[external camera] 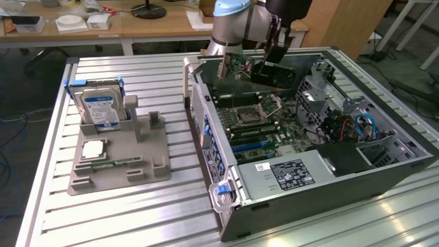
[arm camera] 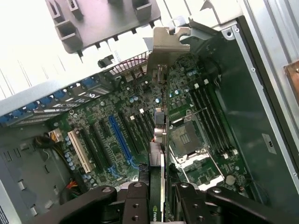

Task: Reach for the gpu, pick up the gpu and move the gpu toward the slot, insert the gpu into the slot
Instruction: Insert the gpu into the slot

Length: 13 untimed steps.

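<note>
Gripper (arm camera: 160, 190) clamped on the gpu (arm camera: 159, 135), held edge-on over the motherboard (arm camera: 117, 100), its faces barely showing, its near end hidden between the fingers (arm camera: 135, 198). Long axis runs roughly along the blue slot (arm camera: 120, 140) beside it, bracket (arm camera: 169, 39) toward the case's (external camera: 309, 206) rear wall.

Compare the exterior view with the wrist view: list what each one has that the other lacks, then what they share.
Exterior view adds: the hard drive standing in the grey fixture on the table. Wrist view adds: the white slot, and the gripper clamped on both faces of the gpu. Shared: the gpu above the motherboard, the blue slot, the processor socket.
</note>
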Each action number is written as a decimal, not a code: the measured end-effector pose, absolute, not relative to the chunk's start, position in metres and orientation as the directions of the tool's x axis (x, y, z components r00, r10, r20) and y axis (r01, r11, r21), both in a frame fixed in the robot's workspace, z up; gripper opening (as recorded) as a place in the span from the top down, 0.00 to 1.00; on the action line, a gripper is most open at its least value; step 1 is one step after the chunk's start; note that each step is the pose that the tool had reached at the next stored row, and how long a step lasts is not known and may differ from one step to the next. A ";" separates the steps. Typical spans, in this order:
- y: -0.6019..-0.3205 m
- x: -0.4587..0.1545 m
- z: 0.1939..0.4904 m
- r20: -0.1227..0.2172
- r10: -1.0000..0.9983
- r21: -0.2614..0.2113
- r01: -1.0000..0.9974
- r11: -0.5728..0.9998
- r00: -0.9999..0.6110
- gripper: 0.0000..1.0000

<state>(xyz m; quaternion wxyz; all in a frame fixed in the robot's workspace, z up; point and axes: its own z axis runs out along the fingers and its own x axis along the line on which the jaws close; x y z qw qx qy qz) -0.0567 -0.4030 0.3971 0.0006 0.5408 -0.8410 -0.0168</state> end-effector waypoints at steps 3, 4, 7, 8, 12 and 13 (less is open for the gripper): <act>-0.403 -0.057 0.397 -0.021 -0.917 0.026 -0.917 0.399 -0.399 0.73; -0.403 -0.057 0.397 -0.022 -0.919 0.025 -0.919 0.394 -0.394 0.73; -0.403 -0.056 0.397 -0.027 -0.924 0.020 -0.924 0.381 -0.382 0.73; -0.403 -0.056 0.397 -0.029 -0.925 0.017 -0.926 0.378 -0.378 0.73; -0.403 -0.056 0.397 -0.039 -0.931 -0.006 -0.932 0.363 -0.362 0.73; -0.403 -0.056 0.396 -0.040 -0.935 -0.008 -0.936 0.353 -0.352 0.73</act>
